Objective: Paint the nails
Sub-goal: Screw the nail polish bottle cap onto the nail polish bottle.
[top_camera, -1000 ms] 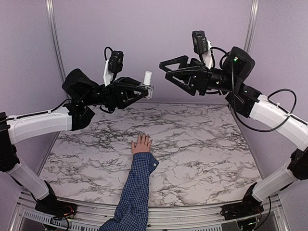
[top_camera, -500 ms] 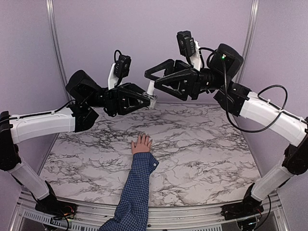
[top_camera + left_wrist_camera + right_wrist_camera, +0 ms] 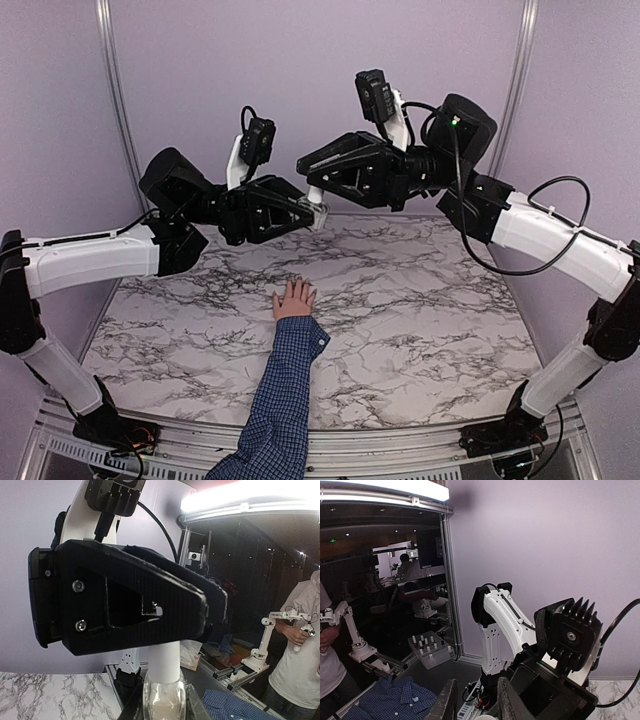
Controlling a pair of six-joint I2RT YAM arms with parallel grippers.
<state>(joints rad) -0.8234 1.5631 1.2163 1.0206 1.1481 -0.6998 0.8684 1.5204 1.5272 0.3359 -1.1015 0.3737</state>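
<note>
- The small hand (image 3: 294,299) lies flat near the middle of the marble tabletop (image 3: 430,300). Its fingers are spread and point away from the arm bases. The nails are too small to make out.
- A blue checked sleeve (image 3: 285,385) runs from the wrist down to the near edge of the table.
- Purple walls (image 3: 320,60) and aluminium posts (image 3: 113,90) stand around the table.
- High above the hand and well apart from it, the left gripper (image 3: 306,212) is clamped on a clear nail polish bottle (image 3: 318,215). The bottle's white cap (image 3: 314,192) points upward.
- The right arm reaches in from the right side. The right gripper (image 3: 309,182) has one finger on each side of the cap. I cannot tell if the fingers already press it.
- Both arms are raised and meet tip to tip over the far part of the table.
</note>
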